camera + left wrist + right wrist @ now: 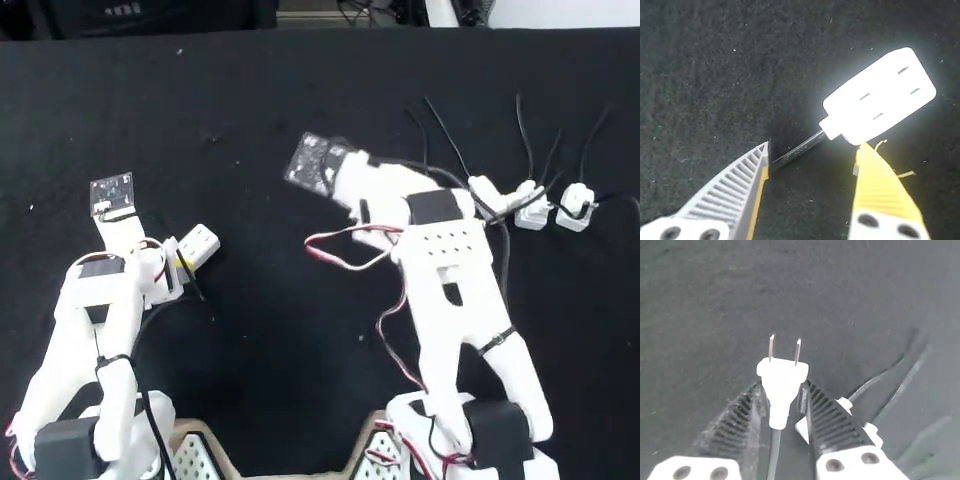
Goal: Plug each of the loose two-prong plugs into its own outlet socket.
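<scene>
Fingers [832, 415] of the right gripper [781, 386] are clamped on a white plug [782, 371], one against each flank of its body. We see its two prongs [785, 347] standing past the fingertips, pointing away from the wrist over the black bench [715, 290]. Its cord [772, 455] runs back between the fingers. Close behind one finger sit small white parts [842, 405]; we cannot tell what they are.

The left gripper [814, 146] holds nothing: its two fingers, one grey [740, 190] and one yellow, stand apart. The white outlet [880, 95] lies flat on the bench just beyond them, slotted face up, with its near edge just beside the yellow tip; we cannot tell whether they touch. The outlet's black lead [800, 148] runs from it toward the grey fingertip.

From above, we see the left arm [100, 330] folded low at the bench's left side, its wrist turned toward the outlet beside it. The right arm [455, 290] reaches up the bench from its base and bends left at the wrist.

The high view gives the layout: the outlet is well apart from the right wrist, and three white pieces [530, 210] on black cords lie in a row just right of that arm. The wrist views give the grip, the slots and the prongs.
</scene>
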Robot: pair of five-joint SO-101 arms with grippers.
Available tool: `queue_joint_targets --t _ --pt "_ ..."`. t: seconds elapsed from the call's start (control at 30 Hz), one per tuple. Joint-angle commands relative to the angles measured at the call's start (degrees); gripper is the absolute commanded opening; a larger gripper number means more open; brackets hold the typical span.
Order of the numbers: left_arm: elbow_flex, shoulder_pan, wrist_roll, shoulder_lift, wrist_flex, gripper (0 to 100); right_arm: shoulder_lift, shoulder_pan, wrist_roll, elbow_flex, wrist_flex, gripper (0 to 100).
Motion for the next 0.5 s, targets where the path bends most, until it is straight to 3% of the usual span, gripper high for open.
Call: queue_joint_targets --t 0.0,0.13,0.23,0.4,0.47 --pt "-0.3 -0.7 0.7 -1.4 -0.5 27 -2.2 -6.2 1.4 2.1 4.1 1.1" --pt "-0.3 -0.7 0.7 -1.4 -0.5 27 -2.2 -10.5 0.2 13.6 -2.0 1.2" --pt "-0.3 -0.7 0.7 -1.4 -0.5 27 -2.2 -11.3 -6.4 21.4 -10.0 2.5" --pt "-0.3 -0.7 0.7 -1.4 -0.5 27 -2.8 -11.2 -12.0 25.8 -11.3 19.8" --pt "-0.3 -0.7 0.7 -1.4 -0.5 27 -2.8 -11.0 -12.2 24.4 -8.5 21.1"
